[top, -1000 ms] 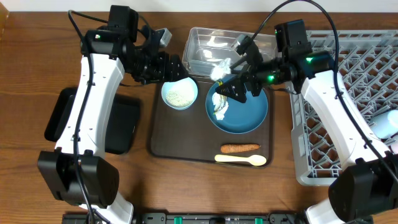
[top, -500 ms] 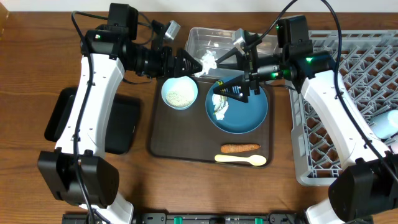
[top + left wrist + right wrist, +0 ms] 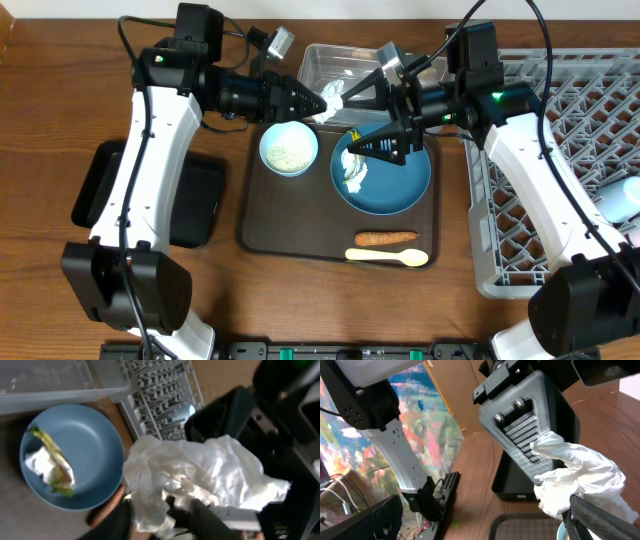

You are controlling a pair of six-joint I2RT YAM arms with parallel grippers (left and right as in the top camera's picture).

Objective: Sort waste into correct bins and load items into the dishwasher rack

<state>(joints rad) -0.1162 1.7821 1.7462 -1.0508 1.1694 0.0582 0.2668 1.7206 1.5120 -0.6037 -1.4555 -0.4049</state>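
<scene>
Step in hand, by judgement: disposal of the crumpled white paper [image 3: 334, 97]. It hung pinched in the closing left gripper [image 3: 322, 100], just off the 6 o'clock wall of the clear tub [image 3: 325, 60] and at 11 o'clock of the dark blue plate [image 3: 400, 180]. The right gripper [image 3: 350, 122] stood wide open, close at the paper's 4 o'clock, with one fingertip still stuck to it. The next move would call for carrying the paper over a bin, the tub nearest and the black tray [image 3: 195, 215] at 8 o'clock, and releasing inside the walls.

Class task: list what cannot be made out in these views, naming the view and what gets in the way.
- Overhead: black tray, middle hidden under the left arm.
- Overhead: pale item in the dishwasher rack, cut off by the right edge.
- Left wrist: fingertips of the left gripper, buried in the crumpled white paper.
- Left wrist: scraps on the dark blue plate, blurred.
</scene>
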